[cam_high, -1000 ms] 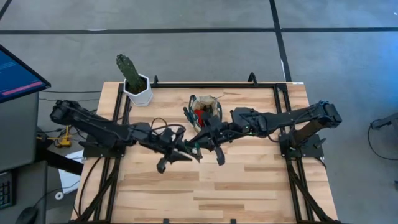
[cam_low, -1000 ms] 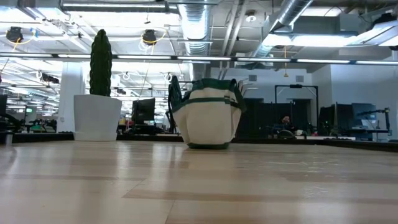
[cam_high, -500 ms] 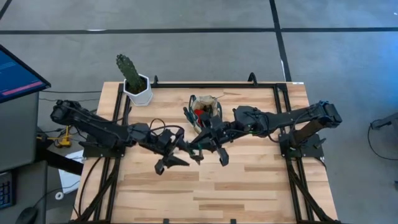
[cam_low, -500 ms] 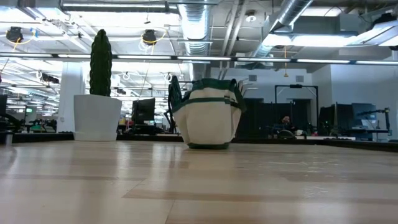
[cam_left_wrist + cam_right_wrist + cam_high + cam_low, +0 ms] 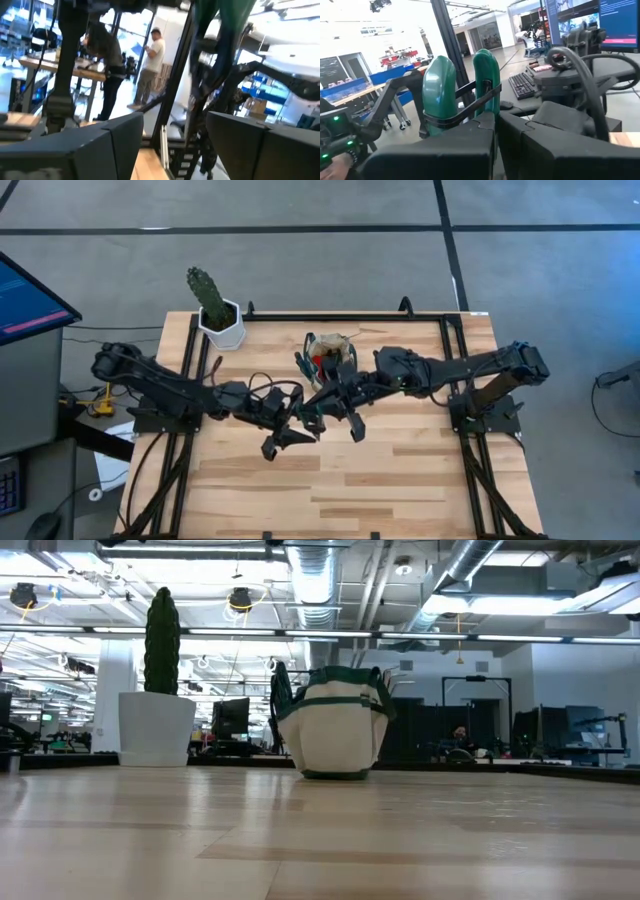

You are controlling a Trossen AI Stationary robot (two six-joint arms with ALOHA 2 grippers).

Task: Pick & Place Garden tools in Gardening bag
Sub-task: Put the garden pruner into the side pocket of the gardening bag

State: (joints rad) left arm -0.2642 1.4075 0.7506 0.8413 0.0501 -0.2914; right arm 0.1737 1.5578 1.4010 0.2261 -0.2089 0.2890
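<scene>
The beige gardening bag point(image 5: 328, 356) with green trim stands at the table's far middle, with red and dark tool handles sticking out; it also shows in the low view point(image 5: 335, 730). My right gripper point(image 5: 324, 408) hovers just in front of the bag, shut on the green-handled pruning shears point(image 5: 462, 80). My left gripper point(image 5: 288, 440) is open and empty, just to the left of the right gripper and nearer the front. In the left wrist view its fingers point(image 5: 110, 145) face the right arm and a green handle point(image 5: 225, 15). My right gripper holds the pruning shears with its two fingers point(image 5: 465, 145) closed together. The two green handles point(image 5: 440, 85), tied by a dark strap, stick out past the fingertips. The fingers themselves hide the part they are on. The shears are clear of the table.
A cactus in a white hexagonal pot point(image 5: 218, 320) stands at the far left corner, also in the low view point(image 5: 157, 725). The wooden tabletop point(image 5: 400, 480) lies bare toward the near edge. People stand in the room beyond the table point(image 5: 152, 60).
My left gripper has gone a little toward the table's right edge, closer to the right gripper and the shears.
</scene>
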